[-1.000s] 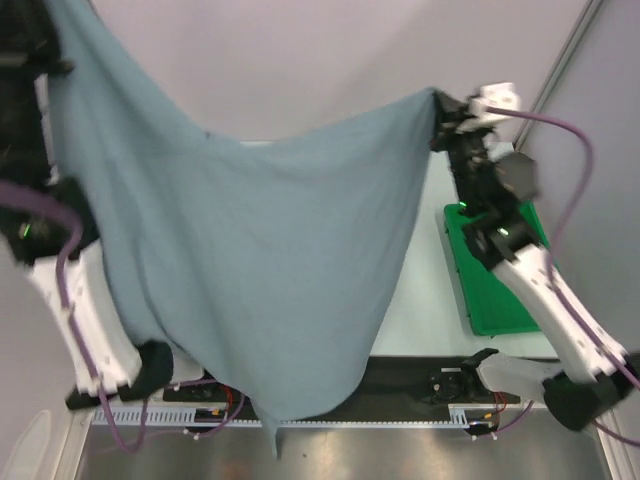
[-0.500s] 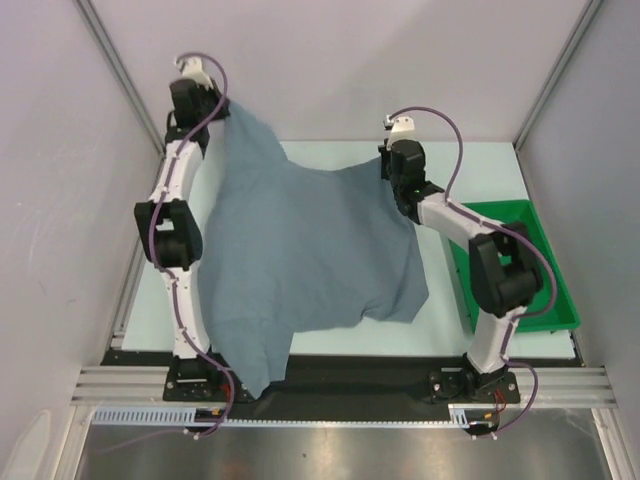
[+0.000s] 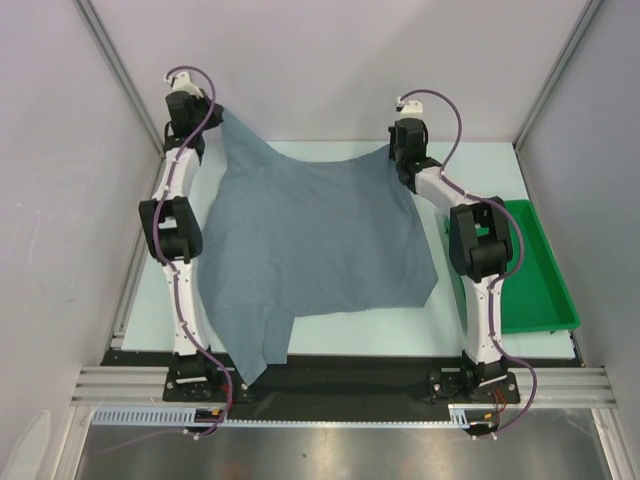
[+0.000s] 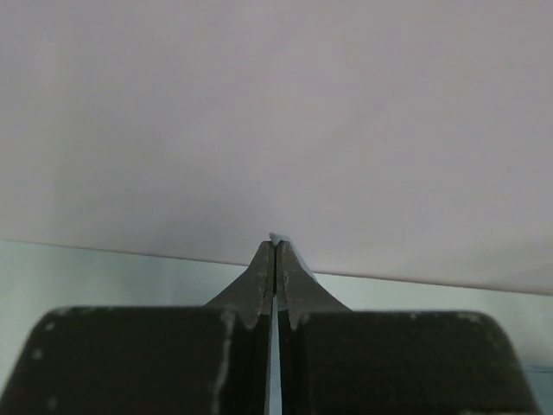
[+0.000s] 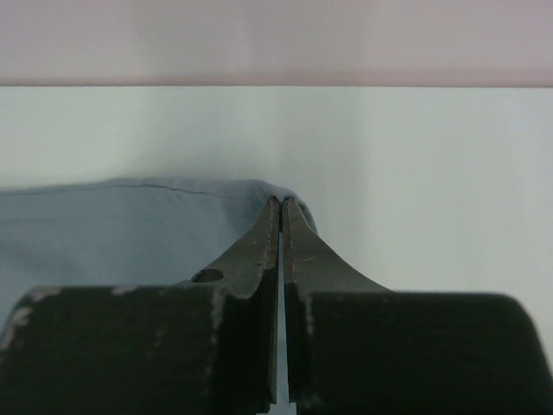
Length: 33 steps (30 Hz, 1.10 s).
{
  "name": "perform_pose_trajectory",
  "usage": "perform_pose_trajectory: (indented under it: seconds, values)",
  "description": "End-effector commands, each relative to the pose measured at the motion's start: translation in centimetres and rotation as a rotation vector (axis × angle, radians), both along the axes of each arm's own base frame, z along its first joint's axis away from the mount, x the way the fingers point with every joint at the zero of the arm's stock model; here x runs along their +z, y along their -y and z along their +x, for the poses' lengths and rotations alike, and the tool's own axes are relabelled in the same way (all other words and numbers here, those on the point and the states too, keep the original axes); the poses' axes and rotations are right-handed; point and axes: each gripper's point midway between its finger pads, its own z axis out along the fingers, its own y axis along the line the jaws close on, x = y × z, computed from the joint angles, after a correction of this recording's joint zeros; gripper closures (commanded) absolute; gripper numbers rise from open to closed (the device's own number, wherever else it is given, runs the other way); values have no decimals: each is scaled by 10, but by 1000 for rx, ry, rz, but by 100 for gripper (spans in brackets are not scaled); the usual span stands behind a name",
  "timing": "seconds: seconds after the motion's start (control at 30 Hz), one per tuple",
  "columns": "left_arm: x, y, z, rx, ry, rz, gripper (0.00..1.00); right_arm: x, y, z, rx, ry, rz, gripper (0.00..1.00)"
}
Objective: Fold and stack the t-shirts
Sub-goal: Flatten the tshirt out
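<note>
One slate blue-grey t-shirt (image 3: 320, 235) is spread over the table, its near left part trailing over the front edge. My left gripper (image 3: 204, 106) reaches to the far left and is shut on a far corner of the cloth. In the left wrist view a sliver of cloth (image 4: 302, 264) shows at the shut gripper (image 4: 275, 247). My right gripper (image 3: 396, 150) is shut on the other far corner. In the right wrist view the t-shirt's far edge stretches above the table to the left of the gripper (image 5: 282, 204), with its hem pinched at the tips.
A green plastic tray (image 3: 556, 298) sits at the table's right side, beside the right arm. The back wall (image 4: 276, 112) stands close behind both grippers. The black base rail (image 3: 350, 375) runs along the near edge.
Both arms have come down from high near the camera and stretched toward the back wall. The t-shirt, hanging in the air a second ago, now lies partly on the table.
</note>
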Motion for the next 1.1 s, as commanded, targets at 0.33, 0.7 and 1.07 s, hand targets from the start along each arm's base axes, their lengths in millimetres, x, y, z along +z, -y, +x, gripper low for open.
perform_pose_trajectory:
  seconds: [0.33, 0.7, 1.07]
  values:
    - [111, 5, -18, -102, 195, -125, 100, 26, 58, 25, -92, -25, 86, 100]
    - [244, 16, -84, -121, 351, -44, 100, 127, 15, -35, 15, 23, 109, 100]
    - [410, 54, -297, -144, 586, 45, 100, 279, -6, -205, 122, 196, 188, 100]
